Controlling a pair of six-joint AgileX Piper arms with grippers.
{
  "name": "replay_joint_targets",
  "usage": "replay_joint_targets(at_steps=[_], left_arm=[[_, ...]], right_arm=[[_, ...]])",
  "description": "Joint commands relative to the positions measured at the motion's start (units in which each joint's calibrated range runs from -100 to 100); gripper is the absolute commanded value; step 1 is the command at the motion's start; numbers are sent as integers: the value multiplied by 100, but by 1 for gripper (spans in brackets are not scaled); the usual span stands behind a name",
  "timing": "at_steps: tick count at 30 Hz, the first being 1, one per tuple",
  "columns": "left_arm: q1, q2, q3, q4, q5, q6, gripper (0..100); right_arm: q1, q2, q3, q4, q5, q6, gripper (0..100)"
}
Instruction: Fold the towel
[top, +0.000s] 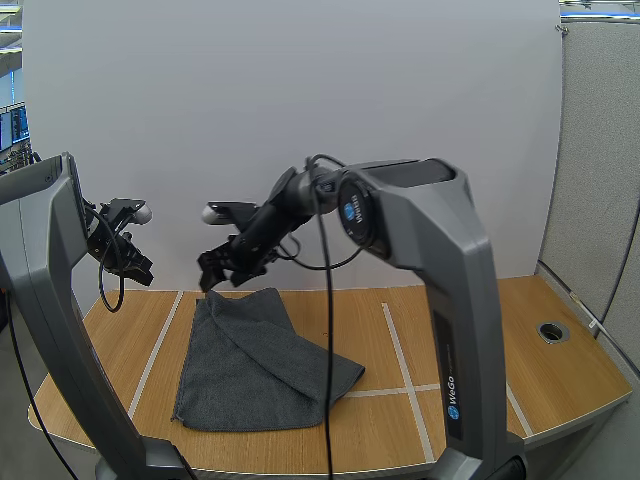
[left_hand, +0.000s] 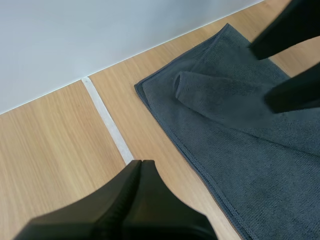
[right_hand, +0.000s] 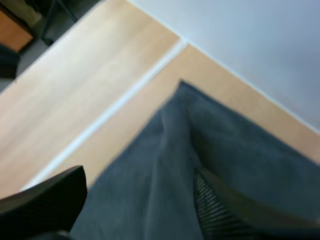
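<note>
Right end effector (top: 218, 275) spread wide, empty, above folded grey towel (top: 250, 365) far corner; left end effector (left_hand: 141, 167) closed, empty

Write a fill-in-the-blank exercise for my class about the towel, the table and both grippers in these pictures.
The towel is ___ in colour.
It lies on a ___ table.
Over the towel, the right gripper has its fingers ___.
Beside the towel, the left gripper has its fingers ___.
Missing words: grey; wooden; open; shut.

High rear overview; wrist close-ups over towel (left_hand: 240, 150)
</note>
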Motion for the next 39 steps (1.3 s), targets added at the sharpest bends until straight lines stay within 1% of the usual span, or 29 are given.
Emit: replay_joint_targets(at_steps=[1, 10, 15, 18, 24, 30, 33, 39], left_arm=[[4, -63, 25, -104, 40, 81, 0], [4, -63, 25, -138, 40, 291, 0], [4, -63, 25, -138, 40, 341, 0], [4, -63, 25, -117, 40, 366, 0], [4, -63, 25, -33, 40, 374, 0], [4, -63, 25, 290, 40, 364, 0], [4, -63, 25, 377, 40, 332, 0], [4, -63, 25, 340, 40, 332, 0]], right_arm=[[-488, -659, 785, -698, 1520, 106, 100], [-1277, -2225, 2984, -741, 1732, -552, 100], [-1492, -2614, 3718, -819, 1732, -715, 100], [-1519, -2626, 4030, -980, 1640, -766, 100], [-1519, -2626, 4432, -1298, 832, -807, 100], [-1519, -2614, 4666, -1458, 488, -807, 100], [-1626, -2604, 4782, -1500, 430, -807, 100], [-1902, -2604, 5057, -1462, 450, -991, 100]])
